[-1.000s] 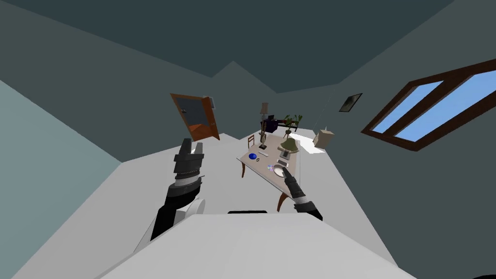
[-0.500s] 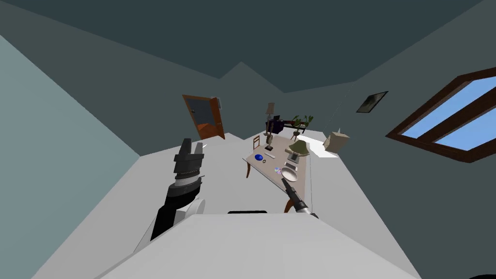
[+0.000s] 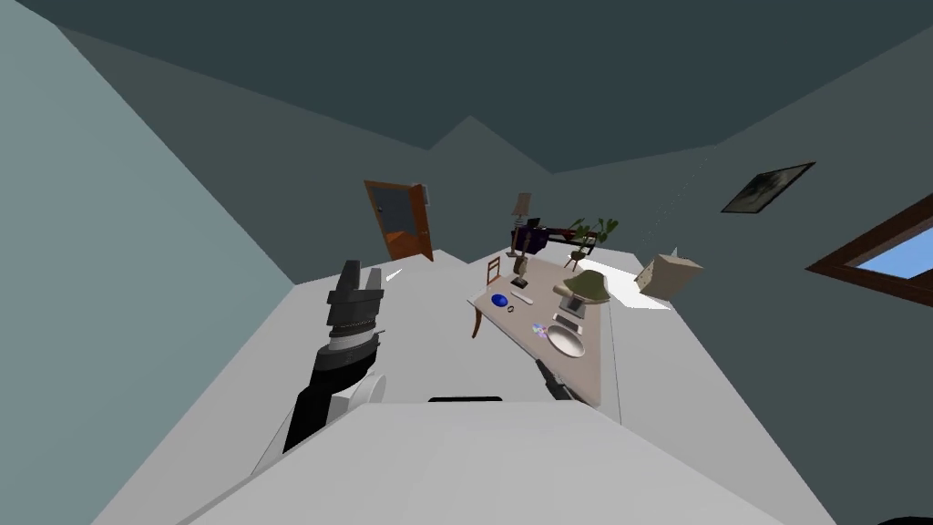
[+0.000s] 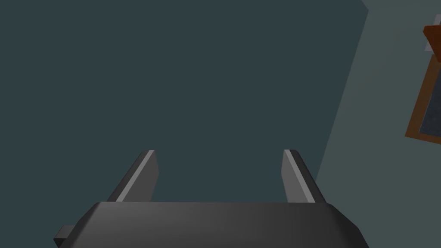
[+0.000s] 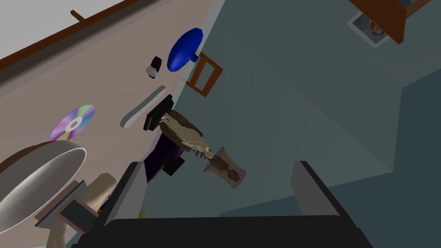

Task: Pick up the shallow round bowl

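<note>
Shallow round bowl [image 3: 565, 340] – where's it sitting? (A)

It's sitting upright on the pale bench [image 3: 588, 378], twd the near end, pale grey inside. A shiny disc [image 3: 539, 330] is lying just beside it, on the side twd the blue round thing [image 3: 498, 300]. A green-shaded lamp [image 3: 586, 285] is standing just past it. (B)

And the right gripper [image 5: 217, 165], what's it doing? (A)

It's hovering at the bench's near edge, short of the bowl and apart from it. Its fingers are standing wide apart w/ nothing btw them, so it's holding nothing. (B)

Is the bowl lining up w/ the gap? (A)

No. In the right wrist view the bowl is lying outside the gap, off beyond one finger [image 5: 129, 185], not touching it. The gap itself is framing a tall lamp [image 5: 194, 144] at the bench's far end, well beyond the fingertips. (B)

Anything else nr the bowl? (A)

A flat grey bar [image 5: 142, 106] and a small black-and-white item [image 5: 153, 67] are lying farther along, btw the disc and the blue thing, all well apart from the gripper. (B)

Left gripper [image 3: 362, 272]? (A)

It's hanging raised on my left, well away from the bench. Fingers are spread approx a third of the left wrist view's width, gripping nothing. (B)
</note>
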Motion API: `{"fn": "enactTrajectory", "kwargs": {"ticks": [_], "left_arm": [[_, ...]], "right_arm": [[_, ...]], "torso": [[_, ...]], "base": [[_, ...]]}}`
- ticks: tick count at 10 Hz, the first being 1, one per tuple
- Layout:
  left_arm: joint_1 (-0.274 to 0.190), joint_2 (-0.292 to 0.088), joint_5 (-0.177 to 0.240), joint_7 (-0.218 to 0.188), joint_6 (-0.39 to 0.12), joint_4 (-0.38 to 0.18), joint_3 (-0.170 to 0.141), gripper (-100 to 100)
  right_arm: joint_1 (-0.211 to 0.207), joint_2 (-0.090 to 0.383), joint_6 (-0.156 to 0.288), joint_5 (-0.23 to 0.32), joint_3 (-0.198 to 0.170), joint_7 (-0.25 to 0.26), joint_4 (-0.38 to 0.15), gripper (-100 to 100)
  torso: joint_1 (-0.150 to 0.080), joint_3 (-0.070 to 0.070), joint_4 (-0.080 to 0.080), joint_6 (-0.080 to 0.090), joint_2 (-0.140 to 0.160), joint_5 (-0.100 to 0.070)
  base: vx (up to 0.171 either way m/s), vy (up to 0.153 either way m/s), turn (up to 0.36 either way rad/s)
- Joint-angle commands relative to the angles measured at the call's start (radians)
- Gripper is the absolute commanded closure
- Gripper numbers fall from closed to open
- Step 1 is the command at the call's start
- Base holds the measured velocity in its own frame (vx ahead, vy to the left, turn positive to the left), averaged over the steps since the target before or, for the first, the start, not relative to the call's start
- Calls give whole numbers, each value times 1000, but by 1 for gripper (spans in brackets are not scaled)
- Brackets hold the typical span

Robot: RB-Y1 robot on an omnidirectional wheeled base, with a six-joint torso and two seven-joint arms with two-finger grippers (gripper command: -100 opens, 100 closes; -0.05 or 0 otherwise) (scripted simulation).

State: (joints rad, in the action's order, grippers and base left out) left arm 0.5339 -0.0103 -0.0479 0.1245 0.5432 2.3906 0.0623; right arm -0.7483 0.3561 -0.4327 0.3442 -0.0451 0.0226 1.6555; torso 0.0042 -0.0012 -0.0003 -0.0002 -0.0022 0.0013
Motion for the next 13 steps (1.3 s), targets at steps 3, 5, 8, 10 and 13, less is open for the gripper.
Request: {"fn": "enactTrajectory", "kwargs": {"ticks": [3,5,8,10,13], "left_arm": [[0,0,0,0,0,0,0,0],[0,0,0,0,0,0,0,0],[0,0,0,0,0,0,0,0],[0,0,0,0,0,0,0,0],[0,0,0,0,0,0,0,0]], "right_arm": [[-28,46,44,51,-3,29,-132,-100],[-28,46,44,51,-3,29,-161,-100],[-49,83,86,91,-7,50,-246,-100],[-59,100,108,111,-9,61,-320,-100],[-79,131,150,147,-12,83,-422,-100]], "torso": [[-1,0,0,0,-1,0],[-1,-2,-1,1,-3,0],[-2,0,0,1,1,0],[-1,-2,-1,0,-4,0],[-2,-1,0,1,-1,0]], "base": [[87,62,197],[73,40,37],[62,40,172],[136,45,195],[92,30,159]]}}
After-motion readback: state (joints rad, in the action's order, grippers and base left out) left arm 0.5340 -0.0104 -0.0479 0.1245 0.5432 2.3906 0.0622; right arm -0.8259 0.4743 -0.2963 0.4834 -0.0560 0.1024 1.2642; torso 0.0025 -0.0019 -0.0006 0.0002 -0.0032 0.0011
